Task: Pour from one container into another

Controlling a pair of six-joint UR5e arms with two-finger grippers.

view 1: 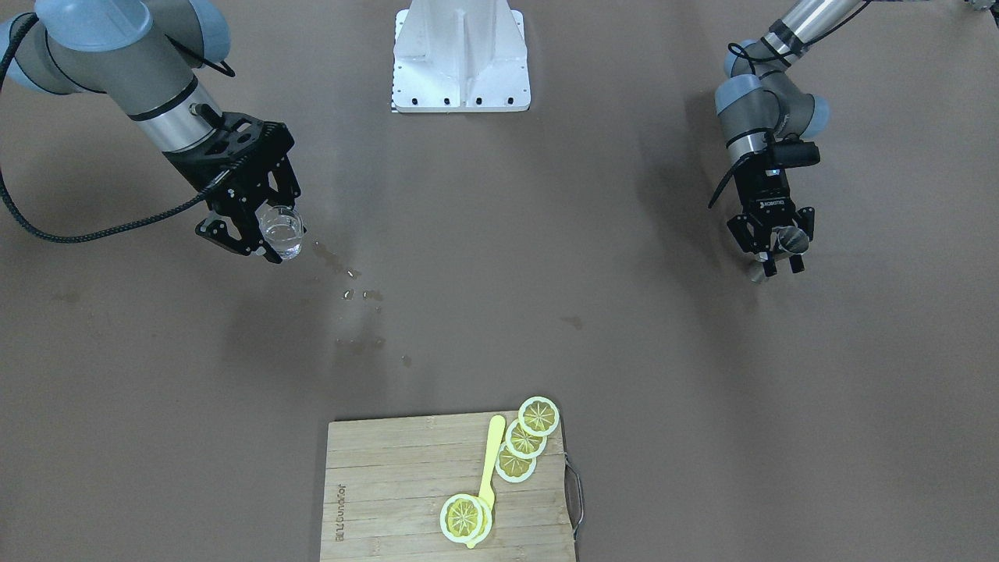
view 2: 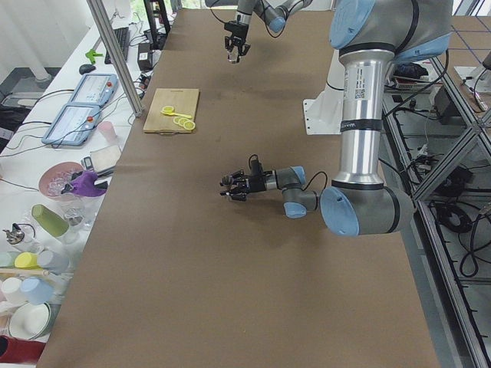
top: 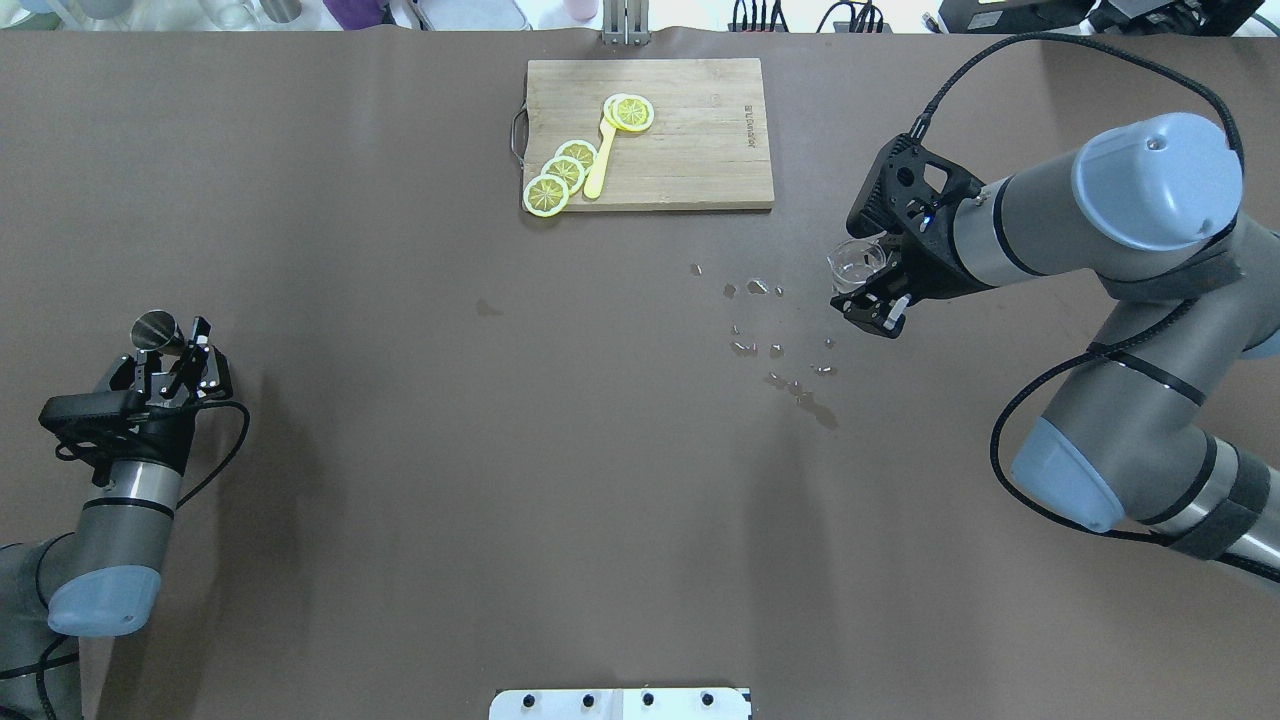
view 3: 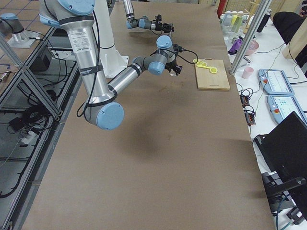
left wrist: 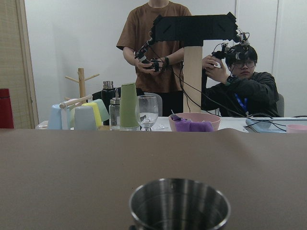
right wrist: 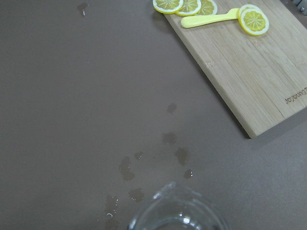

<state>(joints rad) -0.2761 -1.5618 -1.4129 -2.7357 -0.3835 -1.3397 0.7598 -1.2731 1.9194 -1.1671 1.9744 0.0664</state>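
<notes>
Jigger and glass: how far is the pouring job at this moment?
Done: the glass cup is gripped in the right gripper; the left gripper is still part open around the jigger. In hand: they are far apart, at opposite sides. Left, probably: bringing them together and pouring. Wet spots on the table near the cup may mean a spill; I cannot tell.

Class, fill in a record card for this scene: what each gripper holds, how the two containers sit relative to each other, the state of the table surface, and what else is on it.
Left gripper: still part open around the jigger, mouth facing up
Right gripper: shut on the glass cup
Containers: far apart, at opposite sides of the table
Surface: scattered droplets near the glass cup
Elsewhere: cutting board bearing lemon slices and a yellow utensil
</notes>
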